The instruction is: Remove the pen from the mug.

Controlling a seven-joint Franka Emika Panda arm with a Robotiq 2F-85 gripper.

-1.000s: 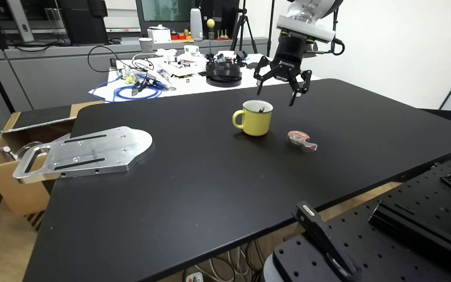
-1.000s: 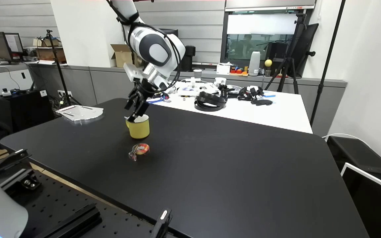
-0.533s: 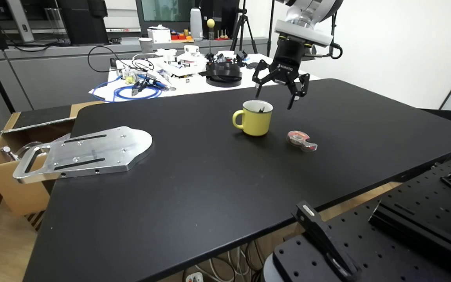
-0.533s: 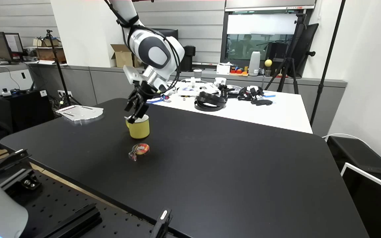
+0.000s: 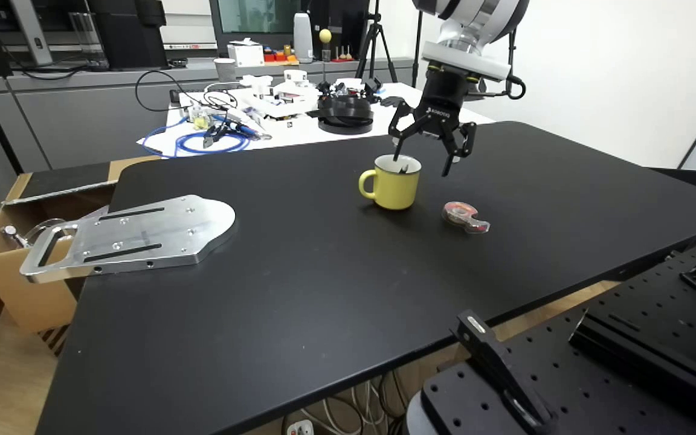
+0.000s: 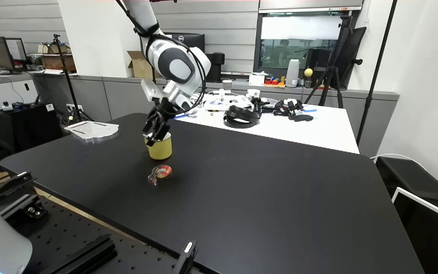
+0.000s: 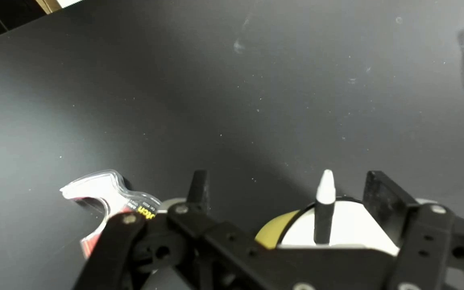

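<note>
The yellow mug point(image 5: 394, 192) stands upright on the black table in both exterior views point(image 6: 161, 150), its handle at the left. In the wrist view the mug point(image 7: 274, 230) shows partly behind the gripper's body. A dark pen with a white tip point(image 7: 324, 213) stands in it, tip up; its end also shows above the rim in an exterior view point(image 5: 404, 170). My gripper point(image 5: 420, 166) is open and empty, pointing down over the mug. In the wrist view the pen is between the spread fingers point(image 7: 286, 173), closer to the right finger and apart from both.
A tape dispenser in clear packaging point(image 5: 466, 217) lies near the mug; it also shows in the wrist view point(image 7: 113, 197). A silver metal plate point(image 5: 142, 232) lies at the table edge. A white table with cables and parts point(image 5: 287, 130) stands behind.
My gripper has moved down and slightly left in the exterior views, lower toward the mug's rim. Its fingers have stayed open. The mug, pen and tape dispenser have not moved.
</note>
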